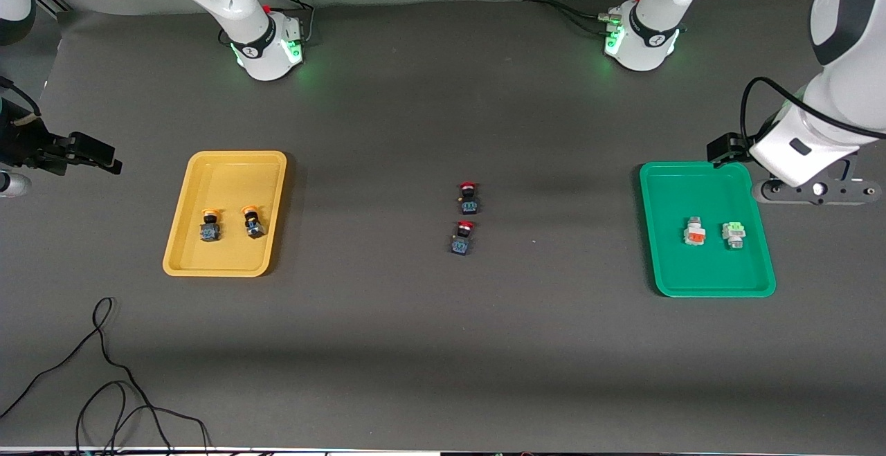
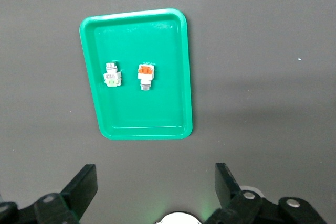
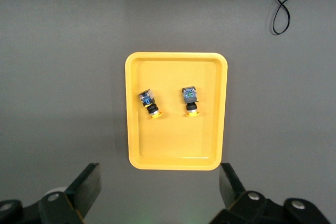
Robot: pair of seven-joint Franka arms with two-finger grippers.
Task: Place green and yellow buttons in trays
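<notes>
1. Four buttons lie sorted by colour. Two yellow buttons (image 1: 210,225) (image 1: 252,222) rest side by side in the yellow tray (image 1: 228,162), toward the right arm's end of the table. The orange-red button (image 1: 694,232) and the green button (image 1: 734,233) rest side by side in the green tray (image 1: 664,176), toward the left arm's end.
2. Each pair sits near the middle of its tray, clear of the walls and apart from one another, so none looks likely to roll or tip out.
3. Two red buttons (image 1: 468,196) (image 1: 462,237) lie on the bare table (image 1: 443,345) between the trays, one nearer the front camera than the other. They match neither tray, which is probably why they lie outside.
4. Judged from this layout, the sorting looks finished.
5. Left gripper (image 2: 155,192) hangs high beside the green tray, at its base-side end, fingers spread wide and holding nothing.
6. Right gripper (image 3: 160,195) hangs high beside the yellow tray, out toward the table's edge, fingers also spread wide and empty.
7. Both arms are clear of the trays, leaving the contents undisturbed.
8. One loose black cable (image 1: 104,373) lies near the front edge, well apart from everything.
</notes>
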